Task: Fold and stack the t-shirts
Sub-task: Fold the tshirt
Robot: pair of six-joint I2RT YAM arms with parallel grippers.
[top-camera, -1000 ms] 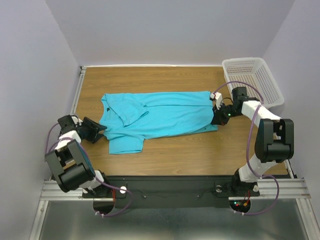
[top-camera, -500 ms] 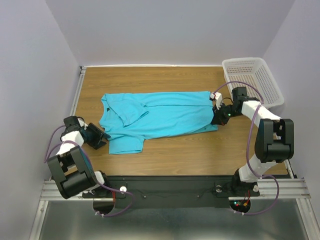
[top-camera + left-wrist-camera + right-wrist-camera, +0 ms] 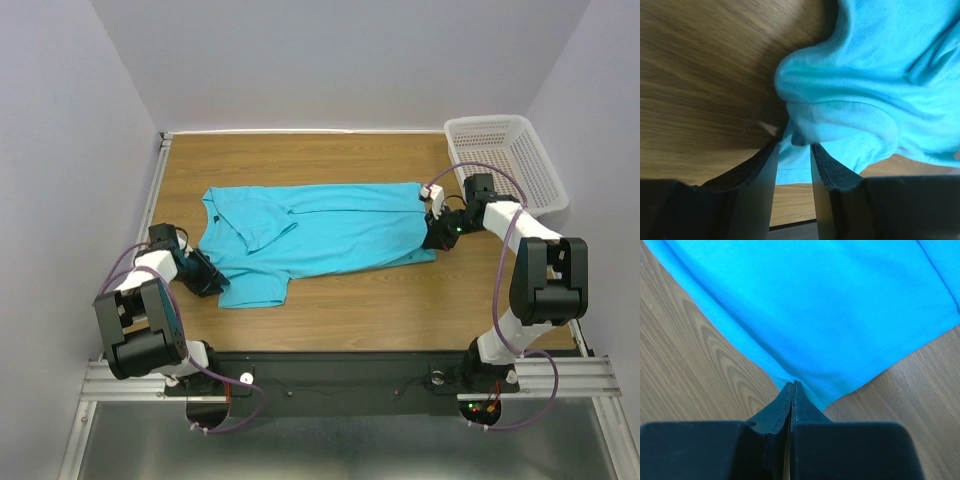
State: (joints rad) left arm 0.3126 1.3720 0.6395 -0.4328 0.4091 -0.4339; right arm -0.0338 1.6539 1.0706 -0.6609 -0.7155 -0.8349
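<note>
Top view, shirt: One blue shirt (image 3: 320, 235) lies in the middle of the bench (image 3: 350, 300), its far side folded in. Its neck points to the left edge and its bottom hem to the right edge.
Top view, left gripper: The left gripper (image 3: 207, 277) is at the sleeve on the near left side of the shirt.
Top view, right gripper: The right gripper (image 3: 436, 236) is at the hem, on the right side of the shirt.
Top view, basket: A white basket (image 3: 487, 120) sits at the far right corner, apart from the shirt.
Left wrist view: The fingers (image 3: 765, 170) are a little apart. A bunched bit of blue sleeve (image 3: 840, 100) sits in the gap between them. It does not look squeezed yet.
Right wrist view: The jaws are pressed tight together, and they pinch the edge of the hem (image 3: 815, 300) right at their tips.
Done: I think just the fold of the far side. One sleeve looks turned in, and the body is folded in along its far side.
Left to do: Grab the sleeve, fold the shirt over, then stack it. No pile shows, and I see no other shirt.
</note>
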